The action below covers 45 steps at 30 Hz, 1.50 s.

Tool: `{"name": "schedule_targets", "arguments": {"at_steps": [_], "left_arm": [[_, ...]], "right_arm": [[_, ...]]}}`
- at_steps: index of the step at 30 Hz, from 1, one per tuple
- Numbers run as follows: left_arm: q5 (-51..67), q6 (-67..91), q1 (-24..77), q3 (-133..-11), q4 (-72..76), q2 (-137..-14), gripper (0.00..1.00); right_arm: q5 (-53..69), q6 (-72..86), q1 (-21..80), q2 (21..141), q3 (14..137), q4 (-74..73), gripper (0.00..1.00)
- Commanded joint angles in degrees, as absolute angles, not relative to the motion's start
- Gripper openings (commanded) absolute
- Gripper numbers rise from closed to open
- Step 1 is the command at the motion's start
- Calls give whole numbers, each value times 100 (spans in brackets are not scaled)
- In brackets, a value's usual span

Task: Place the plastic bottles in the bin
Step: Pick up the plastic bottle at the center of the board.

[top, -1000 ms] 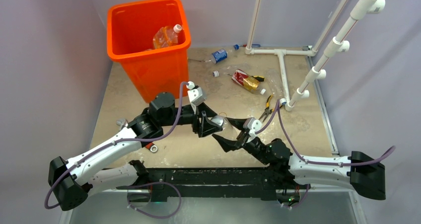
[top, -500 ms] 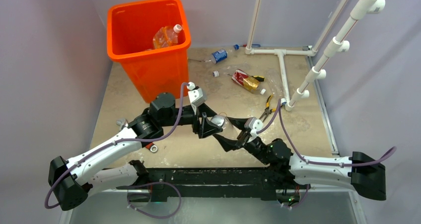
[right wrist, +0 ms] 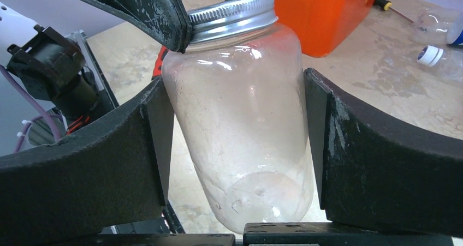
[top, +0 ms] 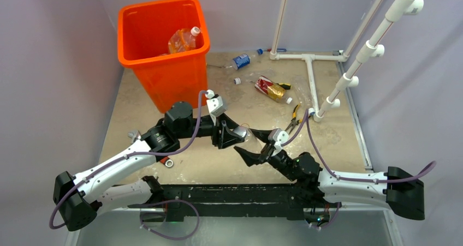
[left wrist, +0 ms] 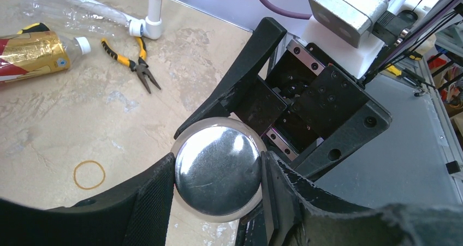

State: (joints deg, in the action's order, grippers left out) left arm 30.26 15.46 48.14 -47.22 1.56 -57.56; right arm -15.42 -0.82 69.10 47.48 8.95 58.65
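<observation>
A clear jar (right wrist: 240, 131) with a silver metal lid (left wrist: 218, 167) hangs between both arms near the table's front middle. My left gripper (left wrist: 218, 175) is shut on the lid, one finger on each side. Around the jar's body sits my right gripper (right wrist: 237, 137), both pads against the glass. The orange bin (top: 164, 60) stands at the back left, with an orange-tinted bottle (top: 183, 40) inside. On the table lie a blue-labelled bottle (top: 240, 60) and a red-and-gold-labelled bottle (top: 270, 88). A crushed clear bottle (left wrist: 71, 14) lies by the pipe.
Yellow-handled pliers (top: 295, 117) lie right of the grippers. A white pipe frame (top: 311, 77) stands on the back right of the table. A rubber band (left wrist: 89, 174) lies on the tabletop. A screwdriver (right wrist: 382, 3) lies beside the bin. A small white ring (top: 169, 162) is near the left arm.
My left gripper's fingers have closed in onto the jar's lid. The right gripper and the jar have barely moved.
</observation>
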Motion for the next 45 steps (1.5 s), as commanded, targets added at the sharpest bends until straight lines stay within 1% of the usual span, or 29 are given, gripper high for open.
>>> {"name": "schedule_targets", "arguments": {"at_steps": [1, 3, 5, 8, 10, 15, 16, 17, 18, 30, 36, 45], "left_arm": [[3288, 1565, 4869, -4695, 210, -5792, 11], [3260, 1564, 4871, -4692, 211, -5771, 0], [3210, 1556, 4863, -4687, 211, -5744, 0], [3158, 1560, 4863, -4679, 211, -5714, 0], [3149, 1556, 4870, -4669, 216, -5700, 0], [3054, 1556, 4870, -4661, 220, -5663, 0], [3050, 1556, 4868, -4659, 220, -5661, 0], [3043, 1556, 4865, -4662, 220, -5660, 0], [3037, 1556, 4862, -4661, 226, -5660, 0], [2783, 1541, 4864, -4645, 181, -5601, 0], [2392, 1578, 4864, -4654, 217, -5493, 0], [2143, 1613, 4861, -4628, 272, -5426, 0]], "right_arm": [[-1700, -44, 6917, 4682, 1144, 6073, 38], [-1688, -46, 6917, 4697, 1195, 5935, 51], [-1637, 79, 6917, 4715, 1230, 5862, 63], [-1626, 154, 6917, 4720, 1236, 5834, 76], [-1634, 165, 6917, 4703, 1231, 5811, 80], [-1662, 228, 6917, 4715, 1276, 5698, 84], [-1672, 248, 6917, 4726, 1293, 5665, 88], [-1688, 276, 6917, 4733, 1304, 5628, 96], [-1695, 299, 6917, 4737, 1301, 5597, 99], [-1920, 509, 6917, 4466, 1379, 5139, 99], [-1912, 940, 6917, 4311, 1992, 3507, 99], [-1586, 1212, 6917, 3634, 2361, 2446, 99]]}}
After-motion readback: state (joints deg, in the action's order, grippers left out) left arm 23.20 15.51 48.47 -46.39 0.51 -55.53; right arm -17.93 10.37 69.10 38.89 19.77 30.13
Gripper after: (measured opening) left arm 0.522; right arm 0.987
